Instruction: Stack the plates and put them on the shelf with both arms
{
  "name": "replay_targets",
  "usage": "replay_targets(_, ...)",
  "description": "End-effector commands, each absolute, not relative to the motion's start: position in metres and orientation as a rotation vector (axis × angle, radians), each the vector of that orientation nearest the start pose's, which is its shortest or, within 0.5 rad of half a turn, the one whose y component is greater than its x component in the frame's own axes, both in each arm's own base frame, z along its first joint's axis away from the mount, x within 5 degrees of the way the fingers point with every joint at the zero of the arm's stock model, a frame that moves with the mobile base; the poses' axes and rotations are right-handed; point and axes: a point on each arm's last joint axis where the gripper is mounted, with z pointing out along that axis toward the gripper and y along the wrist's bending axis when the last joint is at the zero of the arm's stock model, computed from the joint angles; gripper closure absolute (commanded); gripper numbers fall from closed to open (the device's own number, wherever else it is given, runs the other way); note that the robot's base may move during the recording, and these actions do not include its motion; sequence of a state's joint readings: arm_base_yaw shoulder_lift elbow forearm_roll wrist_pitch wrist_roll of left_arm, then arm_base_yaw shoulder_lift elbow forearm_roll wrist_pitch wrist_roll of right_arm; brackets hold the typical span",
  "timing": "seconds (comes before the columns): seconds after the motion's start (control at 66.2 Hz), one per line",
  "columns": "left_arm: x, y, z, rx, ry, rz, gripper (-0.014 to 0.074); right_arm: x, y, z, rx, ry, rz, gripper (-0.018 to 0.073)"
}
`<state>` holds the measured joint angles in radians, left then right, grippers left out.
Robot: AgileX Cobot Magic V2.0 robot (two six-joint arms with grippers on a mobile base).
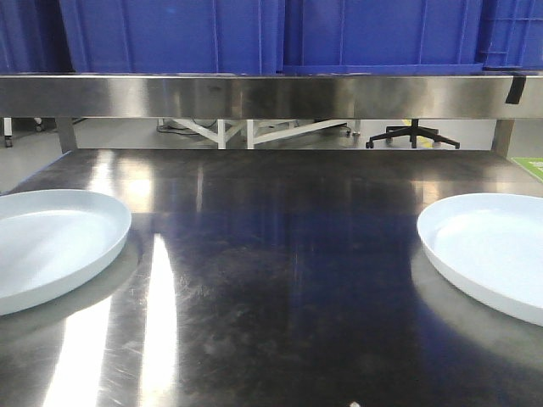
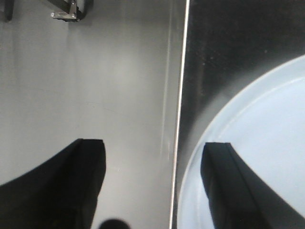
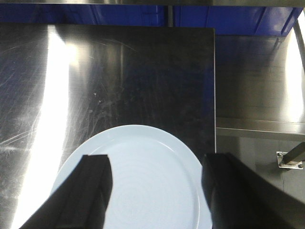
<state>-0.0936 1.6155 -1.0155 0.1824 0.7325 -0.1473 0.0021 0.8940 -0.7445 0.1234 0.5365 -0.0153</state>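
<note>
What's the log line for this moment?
phase: pre-grasp | left gripper: open, over left plate rim | right gripper: open, over right plate | stacked: no

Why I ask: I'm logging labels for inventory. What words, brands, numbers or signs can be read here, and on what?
No text can be read.
Left plate and right plate: plain, no marks.
Blue crates: no print visible.
Green patch at the front view's right edge: cut off, too small to tell.
</note>
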Motion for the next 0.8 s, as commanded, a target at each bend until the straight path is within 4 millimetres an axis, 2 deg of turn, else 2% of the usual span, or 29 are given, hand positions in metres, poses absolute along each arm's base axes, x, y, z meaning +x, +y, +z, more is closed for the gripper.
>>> replay_targets(0.0,0.316,-0.018,0.228,0.072,2.722,0.134,0.0132,0.183,0.005,0.343,0.054,2.046,0.113,0.0041)
replay_targets(0.302,0.319,-0.019,0.220,0.065,2.747,0.122,0.0152,0.183,0.005,0.343,0.056,2.049,0.117,0.0041)
replay_targets(0.347,0.319,-0.019,0.220,0.065,2.747,0.122,0.0220,0.183,0.005,0.343,0.058,2.049,0.119,0.0041)
replay_targets(0.408,0.319,-0.019,0.220,0.065,2.747,0.122,0.0361,0.183,0.006,0.343,0.061,2.049,0.123,0.0041)
replay_targets(0.453,0.320,-0.019,0.220,0.064,2.743,0.120,0.0516,0.183,0.006,0.343,0.062,2.049,0.126,0.0041)
replay_targets(0.468,0.320,-0.019,0.220,0.063,2.743,0.119,0.0536,0.183,0.006,0.343,0.062,2.049,0.126,0.0041)
replay_targets(0.529,0.320,-0.020,0.220,0.053,2.739,0.104,0.0477,0.183,0.006,0.343,0.062,2.049,0.126,0.0041)
replay_targets(0.649,0.319,-0.023,0.224,0.041,2.718,0.076,0.0498,0.183,0.006,0.343,0.063,2.049,0.127,0.0041)
replay_targets(0.785,0.315,-0.031,0.242,0.063,2.646,0.049,0.0498,0.183,0.006,0.343,0.064,2.049,0.129,0.0041)
